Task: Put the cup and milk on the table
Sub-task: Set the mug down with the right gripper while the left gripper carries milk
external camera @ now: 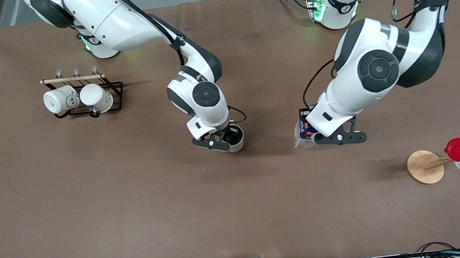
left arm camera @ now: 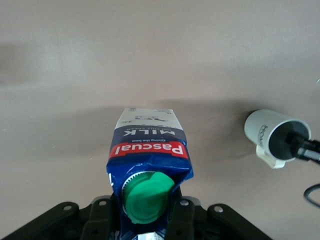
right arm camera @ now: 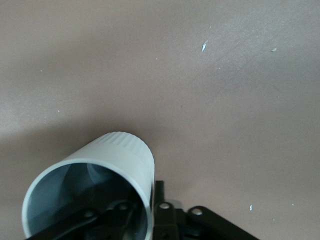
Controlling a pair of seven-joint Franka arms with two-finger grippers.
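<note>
The milk (left arm camera: 150, 150), a small carton with a blue top, green cap and red label, is gripped by the left gripper (external camera: 339, 137) above the table (external camera: 135, 209). The cream cup (external camera: 235, 137), dark and empty inside, is pinched at its rim by the right gripper (external camera: 214, 143), toward the right arm's end.

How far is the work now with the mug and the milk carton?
Both are in hand at mid-table. The right pincer grips the rim of the cream-white ceramic mug; the left pincer clamps the blue-topped, green-capped milk carton. Only the mug looks at or near the brown tabletop; contact is unclear. Left to do: lowering the milk, releasing and withdrawing.
</note>
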